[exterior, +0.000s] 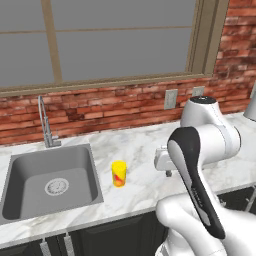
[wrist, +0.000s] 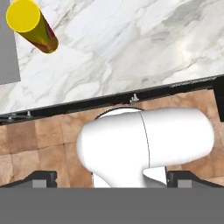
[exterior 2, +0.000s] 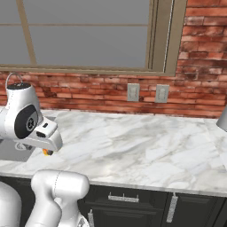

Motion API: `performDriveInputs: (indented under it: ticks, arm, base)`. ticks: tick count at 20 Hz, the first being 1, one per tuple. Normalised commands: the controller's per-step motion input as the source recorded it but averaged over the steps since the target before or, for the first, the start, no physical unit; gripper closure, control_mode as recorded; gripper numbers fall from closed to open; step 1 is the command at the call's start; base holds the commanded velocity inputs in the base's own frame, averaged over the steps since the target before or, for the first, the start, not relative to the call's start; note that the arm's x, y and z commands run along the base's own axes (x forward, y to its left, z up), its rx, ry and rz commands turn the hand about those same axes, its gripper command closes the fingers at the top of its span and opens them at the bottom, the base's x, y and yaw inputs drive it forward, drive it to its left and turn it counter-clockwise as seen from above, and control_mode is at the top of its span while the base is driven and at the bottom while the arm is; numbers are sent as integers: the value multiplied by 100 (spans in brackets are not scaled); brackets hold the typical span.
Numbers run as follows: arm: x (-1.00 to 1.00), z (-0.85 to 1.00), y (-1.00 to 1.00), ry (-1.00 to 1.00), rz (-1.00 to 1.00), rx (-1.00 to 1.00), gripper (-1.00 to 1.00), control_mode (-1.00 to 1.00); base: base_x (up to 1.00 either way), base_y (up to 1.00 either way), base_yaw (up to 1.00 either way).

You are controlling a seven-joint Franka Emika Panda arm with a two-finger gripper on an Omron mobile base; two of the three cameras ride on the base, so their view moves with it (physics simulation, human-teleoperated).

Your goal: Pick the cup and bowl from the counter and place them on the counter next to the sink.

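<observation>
The counter (exterior: 145, 150) is white marble with grey veins, running under a wide window (exterior: 115, 40) set in a red brick wall (exterior: 100, 107). Dark cabinets (exterior 2: 146, 201) with metal handles sit below the stone. In the hand view a brown tiled floor (wrist: 39, 140) lies past the counter's front edge.

The sink (exterior: 50, 182) is a grey steel basin sunk into the left part of the counter in the left base view, with a round drain in its bottom and a thin curved faucet (exterior: 45, 122) rising behind it by the wall. Two pale outlet plates (exterior 2: 147, 93) are fixed to the brick above the stone. A grey object (exterior 2: 221, 119) pokes in at the right edge of the right base view; what it is cannot be told.

The cup (exterior: 118, 173) is a small yellow tumbler with a red mark on its side. It stands upright on the counter just to the right of the sink, close to the basin's rim but not in it. In the hand view it sits at the upper left, beside the grey edge of the sink.

The gripper (wrist: 111, 179) hangs over the floor just in front of the counter, to the right of the cup, apart from it. Its fingers (wrist: 41, 178) are spread wide and hold nothing
</observation>
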Motion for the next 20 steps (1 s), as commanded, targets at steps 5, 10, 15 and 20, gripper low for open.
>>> performDriveInputs:
  ticks: [5,10,15,20]
  arm:
    - [0,0,0,0,0,0,-100,100]
    - [0,0,0,0,0,0,-100,100]
    - [0,0,0,0,0,0,-100,100]
    - [0,0,0,0,0,0,-100,100]
  base:
    - [0,0,0]
    - [-72,-2,-10]
    - [-100,-4,-21]
    - [-73,1,-61]
